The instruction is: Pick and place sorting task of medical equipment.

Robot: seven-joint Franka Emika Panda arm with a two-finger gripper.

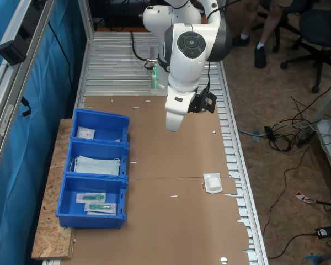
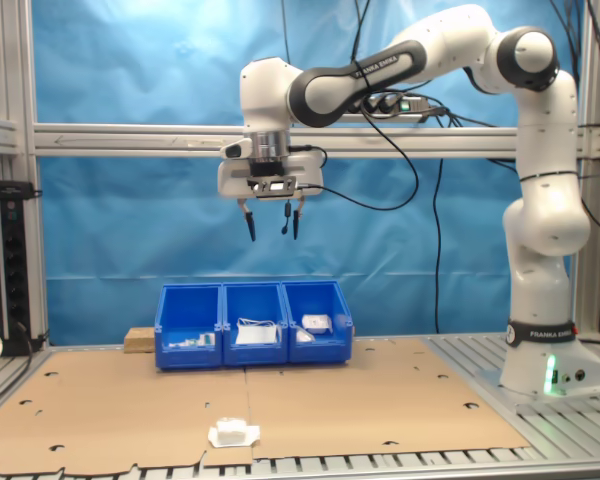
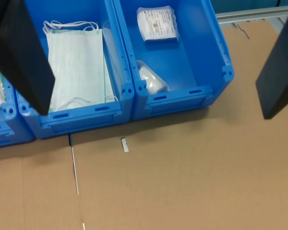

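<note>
The gripper (image 2: 271, 222) hung high above the cardboard-covered table (image 2: 380, 400), fingers (image 3: 26, 57) spread wide apart, holding nothing. One small white packet (image 1: 213, 183) lay flat on the cardboard near the table's edge, well apart from the bins, also seen in the second exterior view (image 2: 233, 434) close to the front edge. Three blue bins (image 1: 96, 168) stood in a row touching each other at the opposite edge. In the wrist view, an end bin (image 3: 182, 57) held another white packet (image 3: 157, 24) with printed text too small to read, plus a clear wrapped item (image 3: 152, 81). The middle bin held light-blue face masks (image 3: 77, 67). The far end bin held long clear packets with green items (image 1: 94, 197). Lettering on the arm (image 2: 380, 65) was left unread.
</note>
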